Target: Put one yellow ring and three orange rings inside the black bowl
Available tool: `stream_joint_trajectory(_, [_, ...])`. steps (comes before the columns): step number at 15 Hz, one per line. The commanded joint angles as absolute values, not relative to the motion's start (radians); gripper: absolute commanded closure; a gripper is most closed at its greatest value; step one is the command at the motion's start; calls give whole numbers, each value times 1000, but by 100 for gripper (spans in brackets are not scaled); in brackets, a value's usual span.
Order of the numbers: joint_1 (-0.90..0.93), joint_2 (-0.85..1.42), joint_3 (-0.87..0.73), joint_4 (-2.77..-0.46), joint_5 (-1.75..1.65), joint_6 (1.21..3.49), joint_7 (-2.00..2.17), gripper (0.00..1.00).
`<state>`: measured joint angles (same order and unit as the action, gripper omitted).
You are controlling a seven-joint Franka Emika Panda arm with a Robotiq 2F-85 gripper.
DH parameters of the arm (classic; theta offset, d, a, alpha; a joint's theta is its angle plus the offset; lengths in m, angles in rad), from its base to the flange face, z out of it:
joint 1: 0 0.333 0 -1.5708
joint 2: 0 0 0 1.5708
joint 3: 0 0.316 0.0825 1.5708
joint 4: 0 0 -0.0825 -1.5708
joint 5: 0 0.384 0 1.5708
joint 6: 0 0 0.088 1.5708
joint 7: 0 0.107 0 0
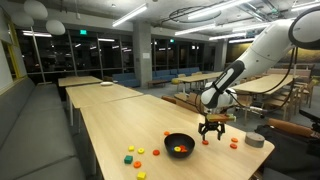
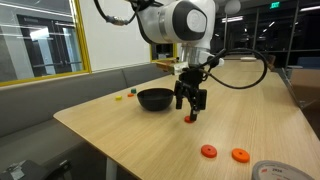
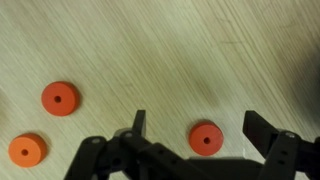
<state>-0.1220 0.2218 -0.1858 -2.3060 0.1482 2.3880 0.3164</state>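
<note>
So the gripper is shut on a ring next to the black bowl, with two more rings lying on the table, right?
Not quite: the gripper is open, not shut. The wrist view shows its fingers wide apart either side of the ring, which lies on the table. The black bowl is beside it, and two more rings lie nearby.

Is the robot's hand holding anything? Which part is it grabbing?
Nothing yet. The hand is open. An orange ring lies flat on the table between its fingers, and neither finger touches it.
</note>
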Motion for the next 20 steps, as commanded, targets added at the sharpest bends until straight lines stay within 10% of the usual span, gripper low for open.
stream_joint_trajectory(1, [-144,290,-166,-2248,203,2399,266,0])
stream_joint_trajectory(20, [-106,291,-175,-2316,160,2631,323,0])
